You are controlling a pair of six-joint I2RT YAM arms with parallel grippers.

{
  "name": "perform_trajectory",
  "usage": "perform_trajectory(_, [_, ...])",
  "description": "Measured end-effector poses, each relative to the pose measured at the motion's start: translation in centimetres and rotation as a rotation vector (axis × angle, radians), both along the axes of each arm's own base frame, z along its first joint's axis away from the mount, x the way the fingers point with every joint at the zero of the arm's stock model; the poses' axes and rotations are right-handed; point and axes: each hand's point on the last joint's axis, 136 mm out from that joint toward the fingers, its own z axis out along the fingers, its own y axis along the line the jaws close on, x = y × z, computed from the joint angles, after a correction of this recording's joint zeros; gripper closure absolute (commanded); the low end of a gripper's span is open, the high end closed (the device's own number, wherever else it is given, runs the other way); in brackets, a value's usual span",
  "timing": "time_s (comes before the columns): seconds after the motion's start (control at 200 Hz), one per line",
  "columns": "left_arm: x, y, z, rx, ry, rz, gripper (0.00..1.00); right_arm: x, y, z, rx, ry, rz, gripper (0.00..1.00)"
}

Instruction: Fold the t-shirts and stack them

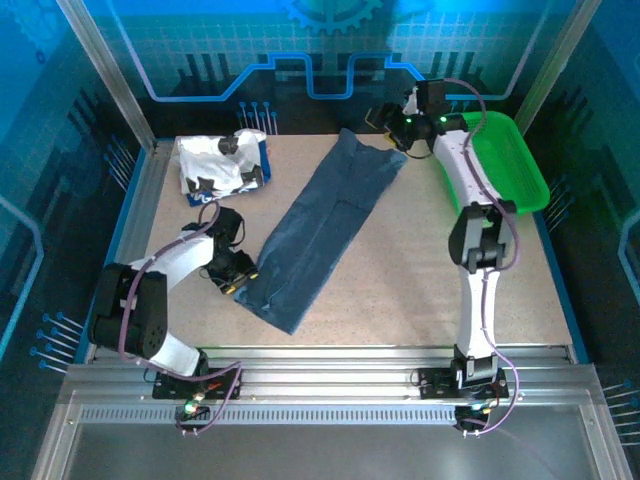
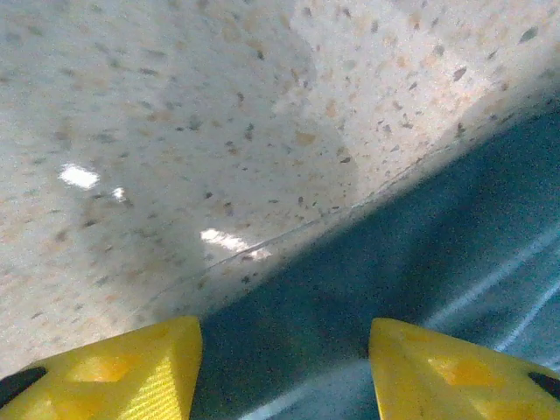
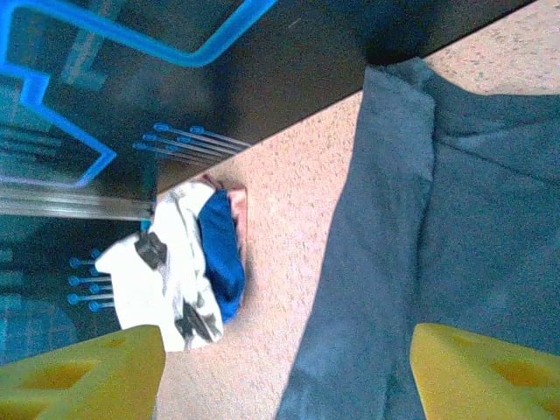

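The speckled surface [image 1: 400, 260] carried one t-shirt, a stack of folded ones and one basket. The largest thing was the dark slate-blue t-shirt [image 1: 320, 225], lying as a long narrow band whose long axis ran from the upper right of the top frame down to the lower left. The green basket [image 1: 520, 170] sat at the upper right edge, apart from the cloth. The white printed t-shirt [image 1: 215, 165] lay folded on the stack in the upper left corner, well apart from the blue one and nearer the left arm. Two tools stood one at each end of the band. The left tool [image 1: 240, 285] was low at the lower-left end, and its yellow fingers [image 2: 131, 367] were parted with the shirt's edge lying between them, nothing pinched. The right tool [image 1: 385, 118] hung over the upper-right end, its fingers [image 3: 87, 372] spread wide and empty. A fold along the length would likely bring one end toward the other.
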Motion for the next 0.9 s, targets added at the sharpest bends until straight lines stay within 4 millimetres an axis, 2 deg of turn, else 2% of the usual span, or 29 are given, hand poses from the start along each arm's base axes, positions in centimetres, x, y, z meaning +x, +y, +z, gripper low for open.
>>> perform_trajectory(0.065, [1.3, -0.1, 1.6, 0.004, -0.048, -0.011, 0.44, -1.6, 0.0, 0.1, -0.031, 0.004, 0.018, 0.35])
perform_trajectory(0.125, [2.8, -0.3, 2.9, -0.001, -0.098, -0.027, 0.46, -2.3, 0.5, -1.4, -0.06, 0.032, 0.038, 0.44])
perform_trajectory(0.185, [4.3, -0.8, 4.1, -0.003, -0.145, -0.058, 0.49, -3.1, 1.5, -4.4, -0.08, 0.098, 0.065, 0.52])
perform_trajectory(0.24, [5.3, -1.3, 4.6, -0.003, -0.17, -0.09, 0.51, -4.1, 2.8, -7.9, -0.097, 0.176, 0.093, 0.58])
perform_trajectory(0.345, [6.1, -2.3, 3.5, -0.003, -0.161, -0.151, 0.53, -6.7, 5.7, -14.0, -0.138, 0.321, 0.165, 0.64])
perform_trajectory(0.465, [5.6, -3.6, 1.5, -0.011, -0.106, -0.204, 0.55, -9.8, 8.6, -18.0, -0.184, 0.427, 0.232, 0.7])
perform_trajectory(0.565, [4.8, -4.9, 0.2, -0.023, -0.083, -0.243, 0.56, -11.2, 9.4, -19.9, -0.223, 0.48, 0.245, 0.71])
perform_trajectory(0.69, [3.0, -6.4, -1.5, -0.033, -0.034, -0.292, 0.57, -11.4, 7.7, -22.0, -0.279, 0.532, 0.207, 0.7])
perform_trajectory(0.76, [2.2, -7.2, -2.4, -0.04, -0.012, -0.313, 0.57, -10.8, 7.0, -21.9, -0.289, 0.533, 0.187, 0.69])
perform_trajectory(0.9, [2.0, -9.5, -2.3, -0.069, -0.034, -0.35, 0.57, -9.3, 5.8, -21.9, -0.302, 0.536, 0.152, 0.64])
